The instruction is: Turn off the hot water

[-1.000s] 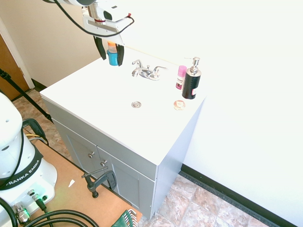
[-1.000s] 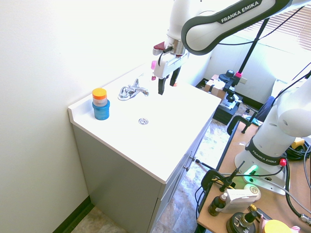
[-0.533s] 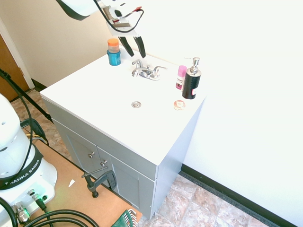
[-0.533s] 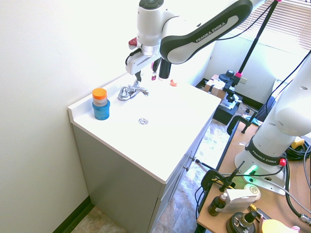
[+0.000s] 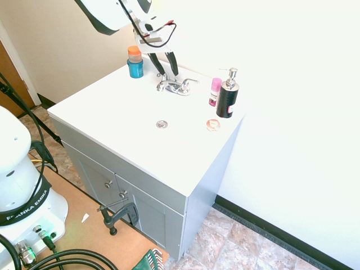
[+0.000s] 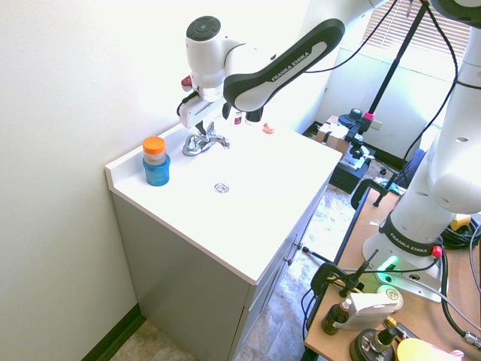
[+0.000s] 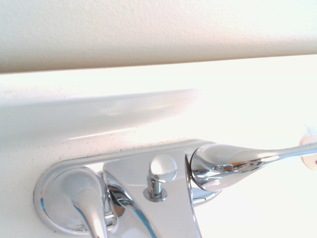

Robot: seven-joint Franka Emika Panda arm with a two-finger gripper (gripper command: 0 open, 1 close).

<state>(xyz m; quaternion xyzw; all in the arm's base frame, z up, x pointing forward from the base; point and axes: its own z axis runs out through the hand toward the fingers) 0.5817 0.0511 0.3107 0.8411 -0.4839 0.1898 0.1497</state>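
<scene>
Gripper (image 5: 167,74): its two dark fingers were spread apart with nothing between them that could be made out, pointing down at the faucet's jar-side end.
Jar-side lever (image 5: 163,75): chrome, right by the fingertips; whether they touched it could not be told.
Other lever (image 5: 189,82): chrome, on the bottle side, reaching out sideways. Which of the two was the hot water could not be told.
Faucet (image 7: 171,188): two levers on one base, a short spout and a small round-topped knob between them.
Drain ring (image 5: 162,124): in the white top (image 5: 129,138), out in front of the spout.
Jar (image 6: 155,161): blue below, orange lid, upright near the faucet.
Bottles: a pink-capped one (image 5: 215,91) beside a black pump bottle (image 5: 227,100).
</scene>
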